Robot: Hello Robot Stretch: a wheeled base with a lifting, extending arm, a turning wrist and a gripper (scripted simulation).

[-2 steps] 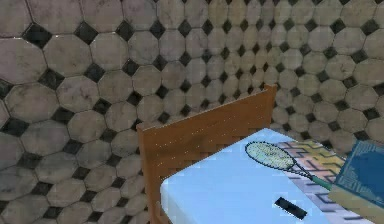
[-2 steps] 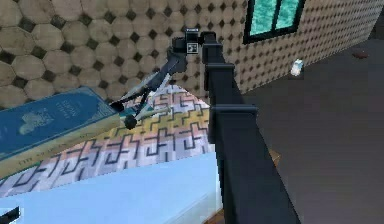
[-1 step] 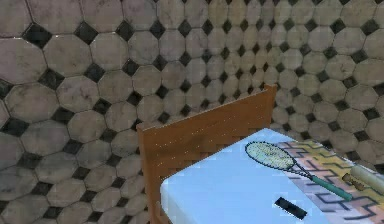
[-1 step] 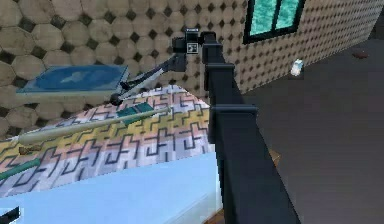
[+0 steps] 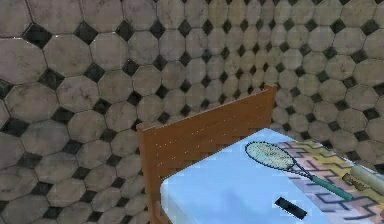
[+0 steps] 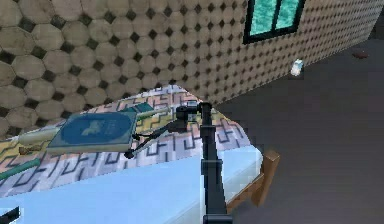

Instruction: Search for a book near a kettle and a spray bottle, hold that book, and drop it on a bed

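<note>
At the arm side view's far left, well to the left of the gripper (image 6: 132, 152), the pale-blue sheeted bed (image 6: 120, 195) runs toward the fingers. A flat teal rectangular book (image 6: 95, 130) with a pale mark on its cover lies on the bed's patterned multicolour quilt (image 6: 90, 160), just left of the fingertips and a little beyond them. Whether the thin fingers (image 6: 150, 138) touch it cannot be told. With the book lying on the quilt at the gripper's far end, neither the spread of the fingers nor whether they hold anything can be told. Right of the gripper stands the dark square arm bar (image 6: 210, 180). Right of the arm and nearer is the bed's brown wooden end board (image 6: 265, 168). Far right of the gripper and farther out, a teal-paned window (image 6: 272, 18) sits in the tiled wall, with a small white object (image 6: 297, 67) on the dark floor below it. In the forward view, a green-framed tennis racket (image 5: 275, 157) lies on the bed beyond a small flat black rectangle (image 5: 290, 207).
</note>
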